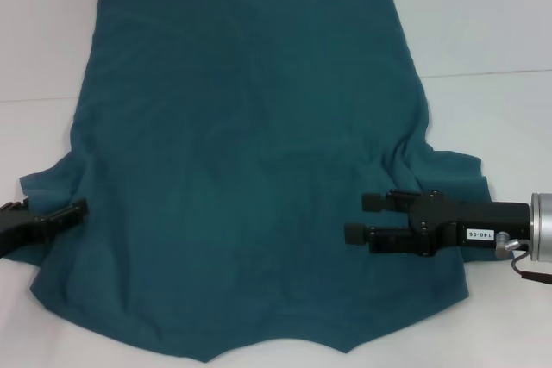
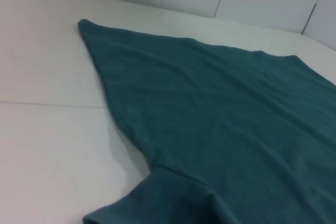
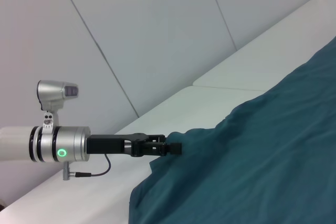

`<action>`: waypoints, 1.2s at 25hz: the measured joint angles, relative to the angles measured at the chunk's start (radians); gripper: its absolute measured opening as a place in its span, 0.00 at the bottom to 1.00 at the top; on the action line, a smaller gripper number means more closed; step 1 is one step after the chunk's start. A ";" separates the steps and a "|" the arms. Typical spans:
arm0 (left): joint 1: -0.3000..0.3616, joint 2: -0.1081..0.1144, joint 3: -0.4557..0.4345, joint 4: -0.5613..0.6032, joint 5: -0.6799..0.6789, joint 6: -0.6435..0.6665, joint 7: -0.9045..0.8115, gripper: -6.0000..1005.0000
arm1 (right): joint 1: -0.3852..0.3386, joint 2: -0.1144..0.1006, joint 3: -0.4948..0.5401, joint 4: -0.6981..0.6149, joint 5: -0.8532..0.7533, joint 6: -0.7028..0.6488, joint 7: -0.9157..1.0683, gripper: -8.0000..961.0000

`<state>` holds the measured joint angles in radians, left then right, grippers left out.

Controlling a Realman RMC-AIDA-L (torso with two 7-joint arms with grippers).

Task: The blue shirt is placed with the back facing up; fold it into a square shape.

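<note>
Head view shows the blue shirt (image 1: 250, 170) spread flat on the white table (image 1: 492, 118), plain side up. The right gripper (image 1: 362, 217) hovers open, empty, over its body, inward of the right sleeve; the left gripper (image 1: 73, 213) sits at the left sleeve, its grip unclear.

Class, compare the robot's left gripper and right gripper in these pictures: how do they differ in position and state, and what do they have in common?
1. The left gripper sits at the blue shirt's left sleeve edge; the right gripper reaches well in over the cloth on the right.
2. The right gripper's fingers are plainly apart, one above the other in the head view; the left gripper's fingers cannot be made out.

Both are black, low over the shirt, and point inward toward each other.
</note>
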<state>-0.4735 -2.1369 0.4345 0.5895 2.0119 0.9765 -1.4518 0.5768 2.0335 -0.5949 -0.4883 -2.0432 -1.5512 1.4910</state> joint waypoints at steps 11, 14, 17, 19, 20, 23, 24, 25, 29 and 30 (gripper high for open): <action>0.008 0.000 -0.017 0.010 -0.028 -0.052 -0.015 0.73 | 0.000 0.000 0.000 0.003 0.002 0.001 0.000 0.95; 0.010 0.000 -0.017 0.010 -0.026 -0.053 -0.023 0.63 | -0.002 0.000 0.000 0.003 0.002 0.001 -0.001 0.95; 0.010 0.000 -0.015 0.010 -0.023 -0.053 -0.023 0.48 | -0.003 0.000 0.000 0.002 0.002 0.000 -0.003 0.95; 0.010 0.000 -0.013 0.010 -0.022 -0.053 -0.024 0.39 | -0.003 0.000 0.001 0.001 0.002 0.000 -0.002 0.95; 0.010 0.000 -0.013 0.010 -0.022 -0.053 -0.024 0.37 | -0.004 0.000 0.002 0.001 0.002 0.000 -0.002 0.95; 0.009 0.000 -0.013 0.010 -0.022 -0.053 -0.024 0.32 | -0.007 0.000 0.005 0.002 0.002 0.000 -0.003 0.95; 0.009 0.000 -0.013 0.010 -0.022 -0.053 -0.024 0.30 | -0.007 0.000 0.005 0.002 0.002 0.000 -0.003 0.95; 0.009 0.000 -0.013 0.010 -0.022 -0.052 -0.025 0.28 | -0.007 0.000 0.007 0.002 0.002 -0.001 -0.004 0.95; 0.011 0.000 -0.004 0.037 -0.022 -0.038 -0.055 0.21 | -0.009 0.000 0.019 0.006 0.002 -0.002 -0.007 0.95; 0.013 -0.001 -0.001 0.050 -0.021 -0.031 -0.067 0.19 | -0.009 0.000 0.021 0.006 0.002 -0.002 -0.008 0.95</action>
<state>-0.4609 -2.1378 0.4340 0.6399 1.9906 0.9451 -1.5191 0.5681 2.0337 -0.5737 -0.4819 -2.0416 -1.5530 1.4832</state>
